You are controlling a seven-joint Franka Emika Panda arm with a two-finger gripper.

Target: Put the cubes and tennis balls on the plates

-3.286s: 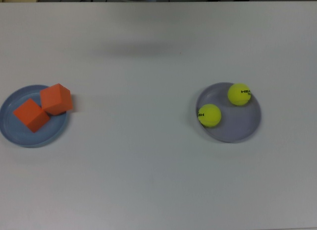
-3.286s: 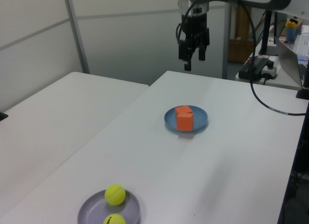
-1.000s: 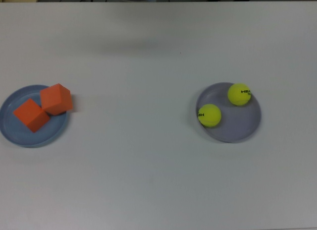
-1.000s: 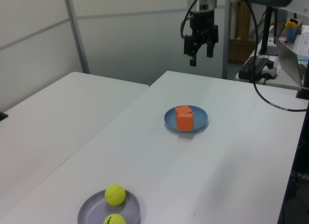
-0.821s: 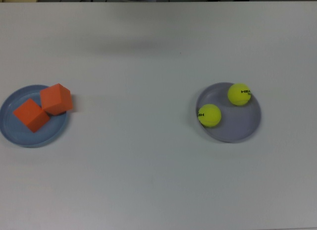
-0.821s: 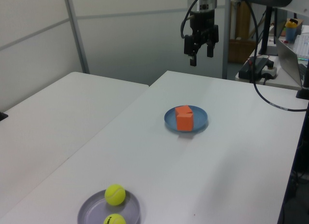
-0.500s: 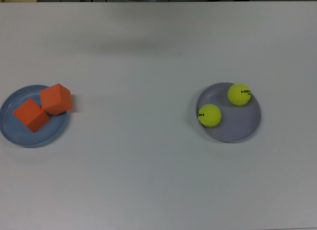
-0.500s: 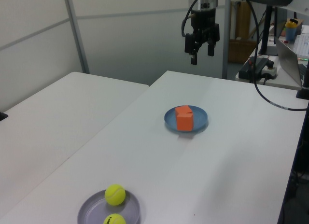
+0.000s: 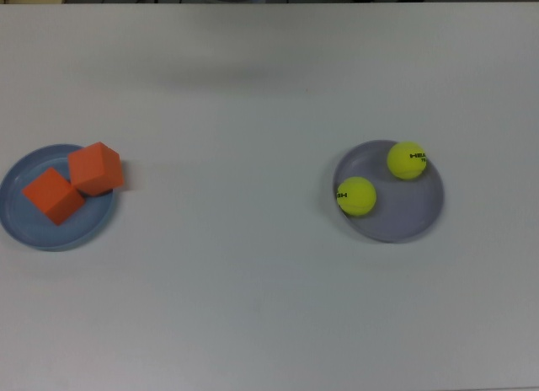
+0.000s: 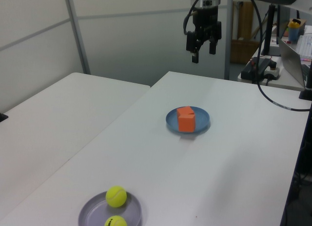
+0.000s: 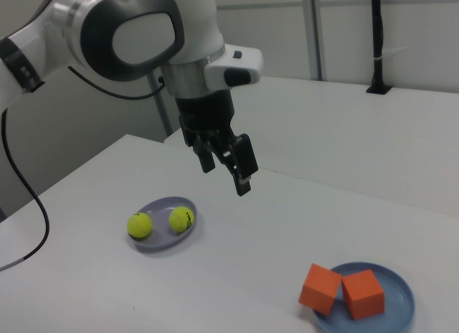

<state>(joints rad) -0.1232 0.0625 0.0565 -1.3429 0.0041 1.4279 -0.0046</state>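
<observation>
Black two-finger gripper (image 11: pixel 228 168) spread, empty, high above table, well apart from everything. Two matte orange cubes (image 9: pixel 73 180) on light blue round plate (image 9: pixel 25 232); two fuzzy yellow-green tennis balls (image 9: pixel 381 178) on pale lavender round plate (image 9: pixel 404 221). Nothing left off plates; task judged done.

Arm: white Panda arm (image 11: pixel 129 31) fills the upper left of the frame.
Gripper: gripper (image 11: pixel 226 164) hangs mid-frame above the table (image 11: pixel 237 275), jaws apart, empty.
Tennis balls: two tennis balls (image 11: pixel 161 222) on the lavender plate (image 11: pixel 163 241), lower left.
Cubes: two orange cubes (image 11: pixel 342 291) touching on the blue plate (image 11: pixel 398 304), lower right.
</observation>
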